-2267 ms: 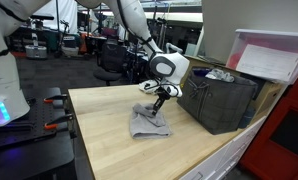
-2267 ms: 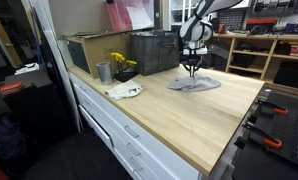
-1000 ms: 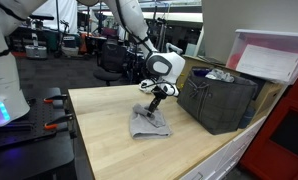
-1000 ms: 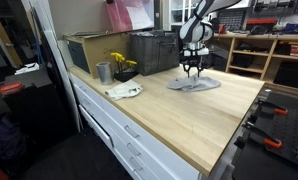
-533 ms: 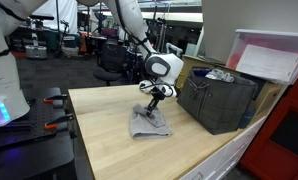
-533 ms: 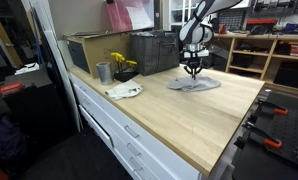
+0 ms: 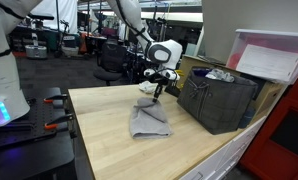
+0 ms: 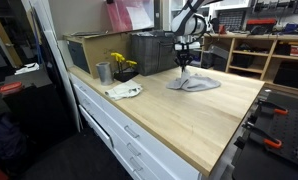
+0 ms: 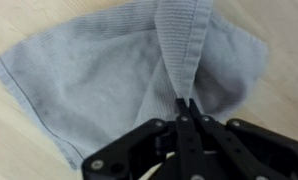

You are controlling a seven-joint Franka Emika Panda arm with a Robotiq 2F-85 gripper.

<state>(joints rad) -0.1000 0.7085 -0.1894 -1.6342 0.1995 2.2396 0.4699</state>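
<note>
Wrist view: my gripper (image 9: 186, 112) is pinched fully shut on a raised fold of the grey knitted cloth (image 9: 99, 80). The fold runs toward twelve o'clock from my fingertips, and the rest spreads toward ten o'clock over the pale wooden table (image 9: 14, 150).

In an exterior view, my jaws, open a second ago, have closed and risen. They draw the cloth (image 7: 149, 122) into a peak, with the dark grey fabric tote (image 7: 217, 100) at three o'clock.

In an exterior view, the cloth's (image 8: 194, 84) hem lies on the table below me, so the grip has taken.
</note>
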